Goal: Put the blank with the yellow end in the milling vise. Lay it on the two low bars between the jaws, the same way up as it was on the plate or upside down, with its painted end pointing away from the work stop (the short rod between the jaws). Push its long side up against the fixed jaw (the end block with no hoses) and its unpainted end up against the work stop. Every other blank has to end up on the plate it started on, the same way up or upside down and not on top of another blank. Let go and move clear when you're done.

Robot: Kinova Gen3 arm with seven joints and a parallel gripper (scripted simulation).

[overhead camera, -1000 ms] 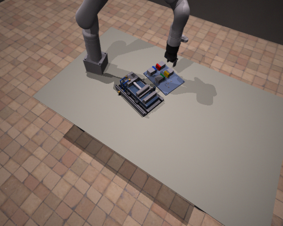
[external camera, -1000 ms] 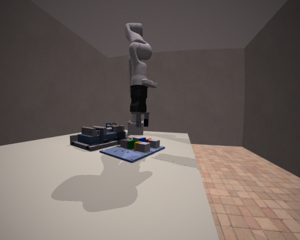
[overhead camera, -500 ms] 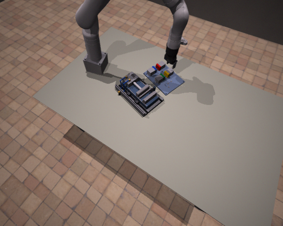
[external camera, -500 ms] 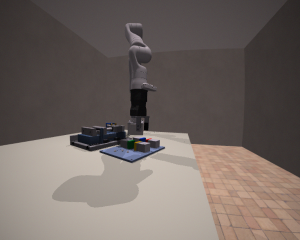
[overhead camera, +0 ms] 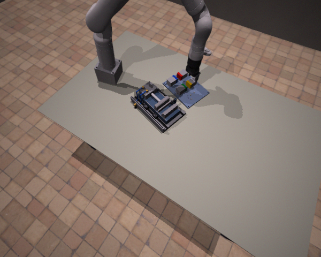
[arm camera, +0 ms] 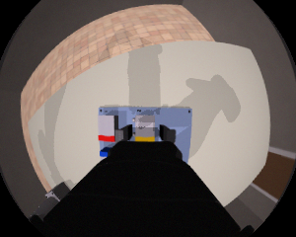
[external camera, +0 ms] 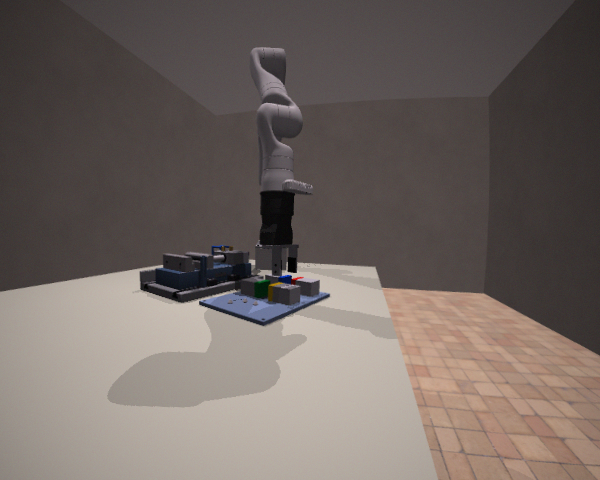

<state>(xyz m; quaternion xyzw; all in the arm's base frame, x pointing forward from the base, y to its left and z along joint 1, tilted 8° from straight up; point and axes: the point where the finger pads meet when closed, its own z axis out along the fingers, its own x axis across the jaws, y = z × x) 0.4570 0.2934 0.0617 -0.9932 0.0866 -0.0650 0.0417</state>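
Observation:
The blank with the yellow end (overhead camera: 190, 82) lies on the blue plate (overhead camera: 186, 92), next to the blanks with red (overhead camera: 181, 74), blue (overhead camera: 172, 80) and green (overhead camera: 181, 88) ends. My gripper (overhead camera: 194, 77) is open and empty, fingers pointing down, just above the yellow-ended blank. In the exterior view the fingers (external camera: 282, 265) hang a little above the blanks (external camera: 283, 292). In the wrist view the yellow end (arm camera: 144, 137) shows between my fingertips, with the red end (arm camera: 107, 137) to the left. The milling vise (overhead camera: 158, 106) stands left of the plate, its jaws apart and empty.
The arm's base (overhead camera: 108, 70) stands behind the vise. Blue hoses (overhead camera: 140, 93) sit at the vise's far end. The plate's near half (overhead camera: 192, 98) holds only small pins. The table edge runs close behind the plate.

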